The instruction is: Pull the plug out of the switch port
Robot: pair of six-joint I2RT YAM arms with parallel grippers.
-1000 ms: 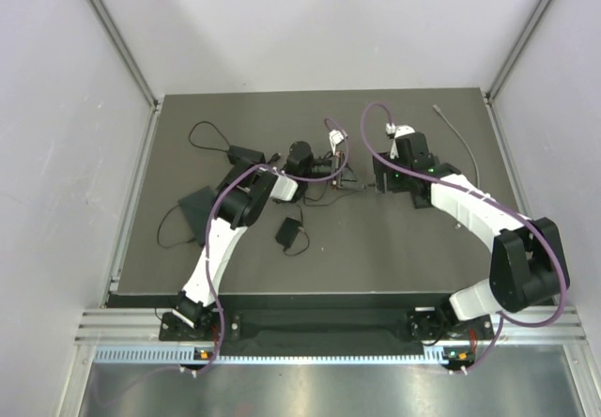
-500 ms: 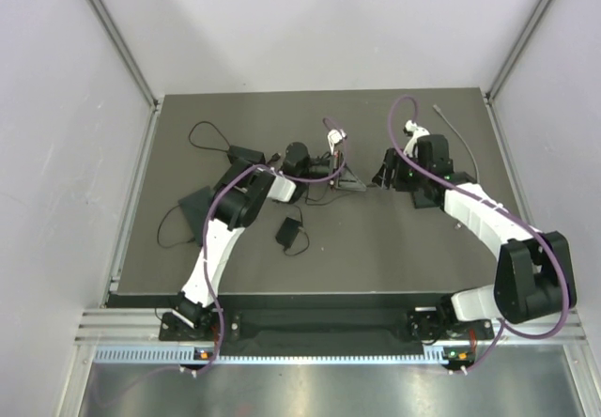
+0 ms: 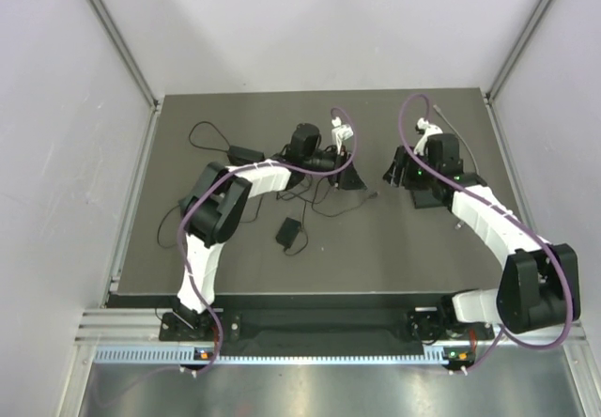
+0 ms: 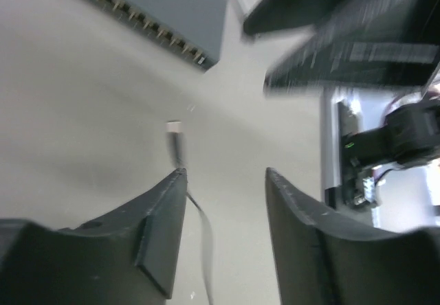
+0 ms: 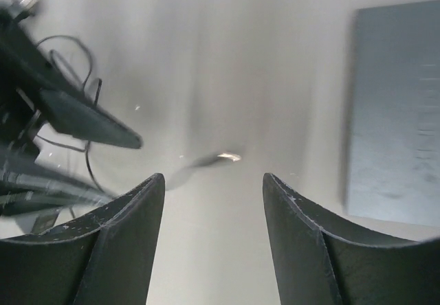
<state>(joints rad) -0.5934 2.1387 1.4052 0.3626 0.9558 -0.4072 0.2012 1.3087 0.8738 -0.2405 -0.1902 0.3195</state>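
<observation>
Plug (image 4: 174, 130) falls loose towards table (image 3: 376, 248), clear of switch (image 4: 158, 9); left gripper (image 4: 225, 181) and right gripper (image 5: 213, 181) half open, empty, extraction judged complete

This is looking like a robotics lab, a test cell rather than anyone's home or office. A dark desk (image 3: 404, 257) is sitting boxed in by plain white panels (image 3: 310, 23) held in bare metal posts (image 3: 117, 41), and a slotted metal rail (image 3: 122, 328) is running along its near edge. Two white-and-black robot arms are reaching over the desk from that rail, the left arm (image 3: 211, 224) and the right arm (image 3: 488, 215), each trailing a purple cable (image 3: 404, 121). Loose black cords (image 3: 192, 135) and a grey network switch (image 4: 165, 6) are lying about on the desk.
</observation>
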